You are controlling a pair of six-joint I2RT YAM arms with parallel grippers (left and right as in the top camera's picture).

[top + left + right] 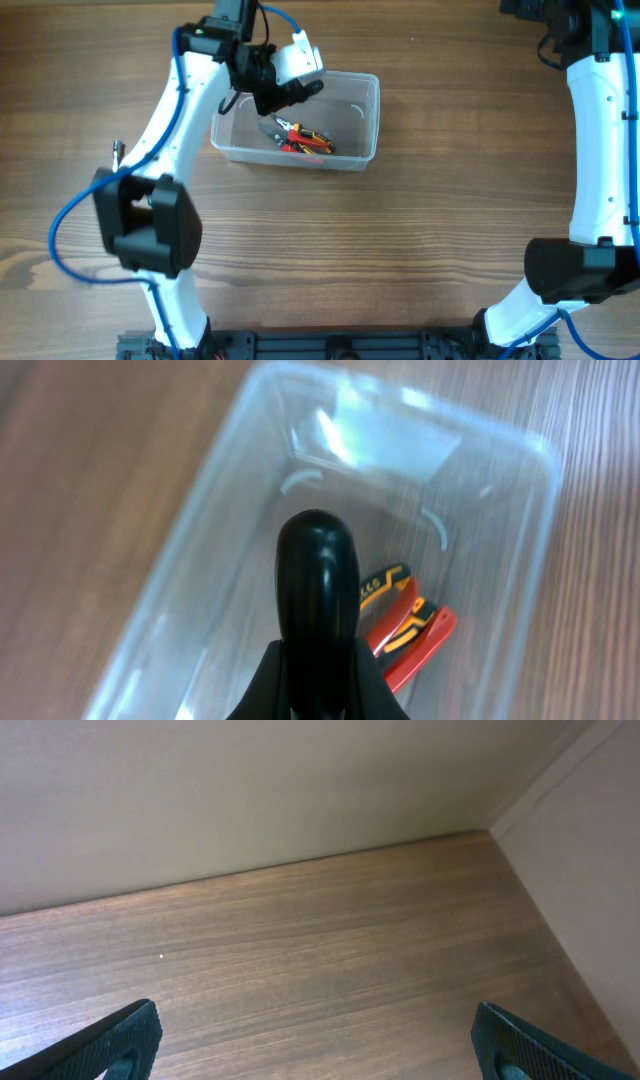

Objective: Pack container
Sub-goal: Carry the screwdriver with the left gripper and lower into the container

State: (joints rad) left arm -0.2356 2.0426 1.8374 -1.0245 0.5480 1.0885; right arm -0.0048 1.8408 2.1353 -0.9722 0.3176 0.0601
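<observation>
Clear container (374,112), red-and-orange pliers (308,143), brown woodgrain table (400,250)

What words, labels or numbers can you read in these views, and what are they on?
Handle of the pliers lying inside the container: short lettering, too blurred to read.
No other text shows in any view.
</observation>
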